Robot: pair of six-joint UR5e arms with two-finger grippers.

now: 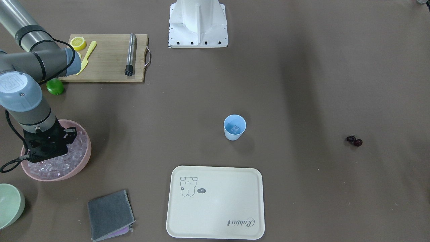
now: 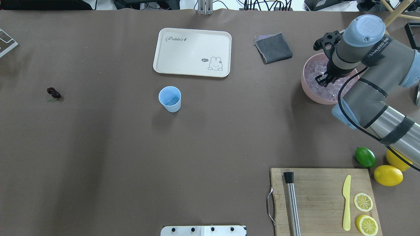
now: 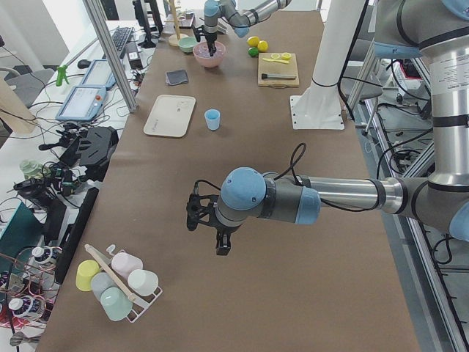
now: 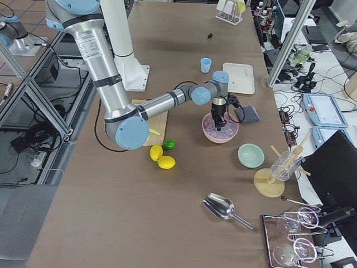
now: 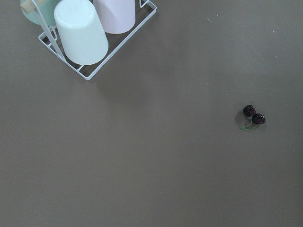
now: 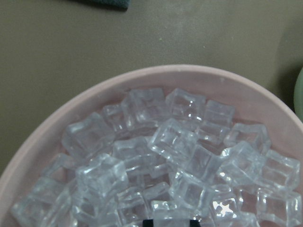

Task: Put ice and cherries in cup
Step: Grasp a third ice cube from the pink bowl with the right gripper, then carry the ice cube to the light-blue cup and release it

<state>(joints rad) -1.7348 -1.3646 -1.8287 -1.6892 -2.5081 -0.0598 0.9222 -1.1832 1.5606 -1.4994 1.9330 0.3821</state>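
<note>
The light-blue cup (image 2: 170,98) stands upright mid-table with one ice cube (image 1: 236,128) inside. The cherries (image 2: 53,93) lie on the bare table far to the cup's left, also in the left wrist view (image 5: 253,117). The pink bowl (image 2: 306,88) holds many ice cubes (image 6: 165,142). My right gripper (image 2: 323,80) is down in the bowl, its fingertips (image 6: 147,222) close around a cube at the bottom edge of the right wrist view. My left gripper (image 3: 222,246) hangs above the table near the cherries. I cannot tell whether it is open.
A cream tray (image 2: 192,52) and a grey cloth (image 2: 273,48) lie beyond the cup. A cutting board (image 2: 321,196) carries a metal muddler, a yellow knife and lemon slices. A lime (image 2: 365,157) and lemons sit beside it. A cup rack (image 5: 90,33) stands near the cherries.
</note>
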